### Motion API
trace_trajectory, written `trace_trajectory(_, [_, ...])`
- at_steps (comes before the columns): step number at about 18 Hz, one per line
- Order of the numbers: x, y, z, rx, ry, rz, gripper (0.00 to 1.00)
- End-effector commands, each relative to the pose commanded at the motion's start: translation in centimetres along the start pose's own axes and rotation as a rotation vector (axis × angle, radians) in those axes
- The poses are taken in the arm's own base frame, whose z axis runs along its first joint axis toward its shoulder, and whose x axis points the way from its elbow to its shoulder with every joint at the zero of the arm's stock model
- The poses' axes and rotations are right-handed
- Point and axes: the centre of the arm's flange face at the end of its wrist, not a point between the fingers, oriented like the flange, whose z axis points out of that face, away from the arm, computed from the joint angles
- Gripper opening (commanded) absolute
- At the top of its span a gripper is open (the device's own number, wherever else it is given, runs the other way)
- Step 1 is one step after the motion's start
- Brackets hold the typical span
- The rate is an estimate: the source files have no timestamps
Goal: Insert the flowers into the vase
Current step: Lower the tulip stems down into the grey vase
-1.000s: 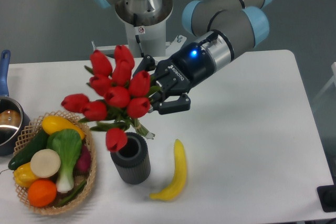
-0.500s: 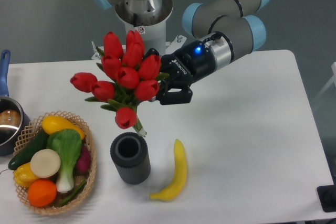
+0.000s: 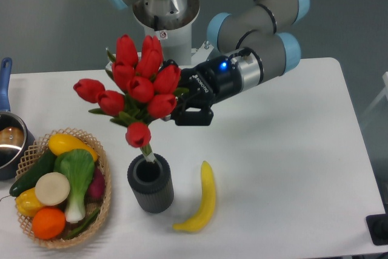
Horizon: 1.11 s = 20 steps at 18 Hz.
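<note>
Gripper (image 3: 182,106) squeezed tight on flowers (image 3: 136,86), holding bunch up over vase (image 3: 150,182). Stem tips just inside vase mouth, near its back rim. Bunch tilted. Push down crooked: stems could catch rim, tip vase toward banana (image 3: 201,201).

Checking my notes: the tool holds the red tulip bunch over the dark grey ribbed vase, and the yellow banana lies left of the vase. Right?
Not quite: the camera view shows the yellow banana right of the dark grey ribbed vase. The tool does hold the red tulip bunch over it.
</note>
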Motion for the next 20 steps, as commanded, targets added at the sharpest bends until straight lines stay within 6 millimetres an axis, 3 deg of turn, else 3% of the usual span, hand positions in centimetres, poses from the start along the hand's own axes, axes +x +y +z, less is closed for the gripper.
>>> trace_trajectory(20, [-0.4,5.5,-0.8,0.000,-0.017,-0.042,0.36])
